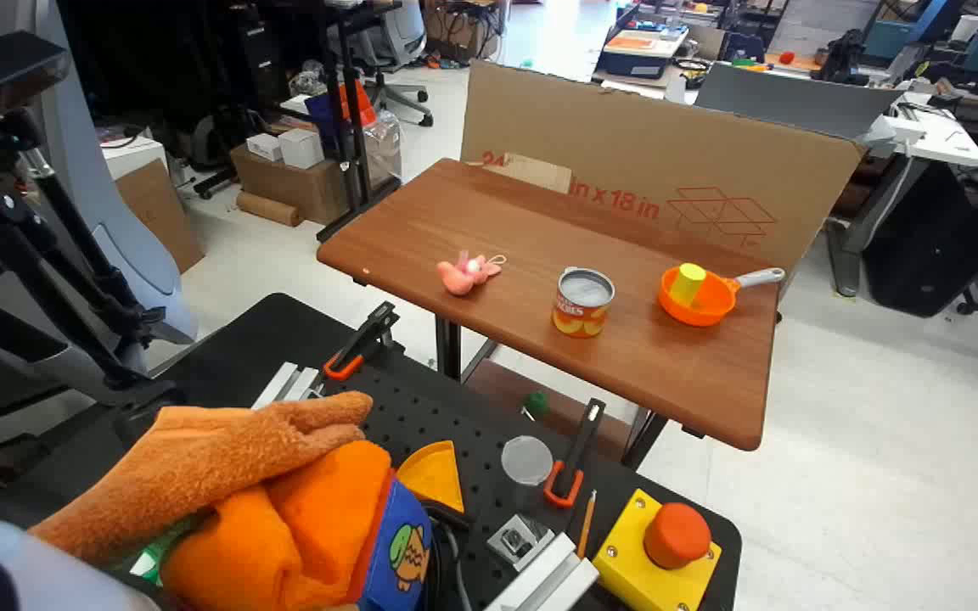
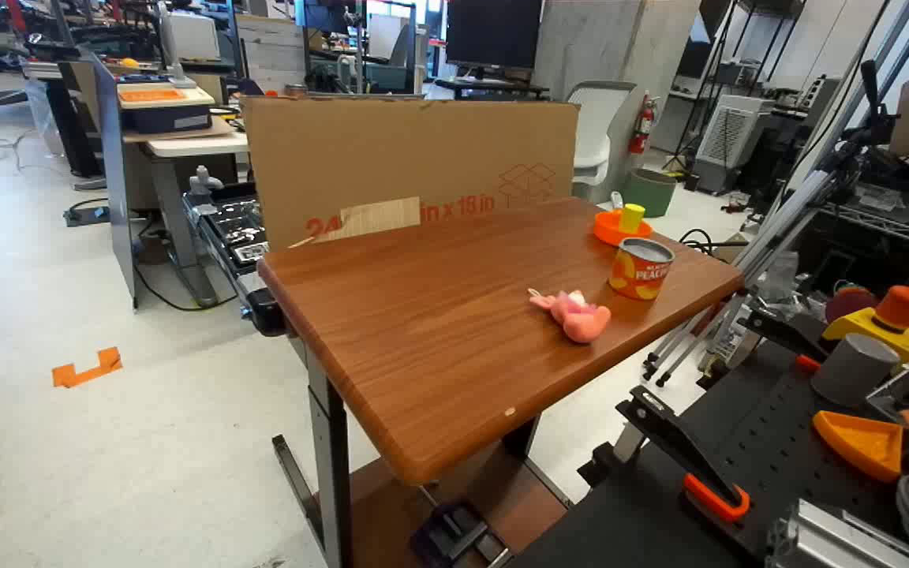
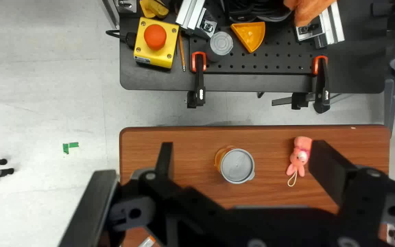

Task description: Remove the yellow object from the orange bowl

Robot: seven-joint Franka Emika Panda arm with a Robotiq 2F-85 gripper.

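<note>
I count four things on the brown wood-grained table [image 1: 455,212]. One small bright yellow block-like object [image 1: 687,283] is inside one shallow round orange plastic bowl [image 1: 701,316], which has one grey handle [image 1: 761,277]; in both exterior views this object rises higher than the bowl. Near the bowl, one round metal can [image 1: 582,307] with an orange label stands upright, and farther along lies one pink soft toy [image 1: 463,276]. In the wrist view, the black gripper [image 3: 242,152] has its two fingers [image 3: 165,160] widely separated, and it holds nothing. Two black-and-orange clamps [image 3: 200,78] sit at the edge of one black table [image 3: 159,80].
</note>
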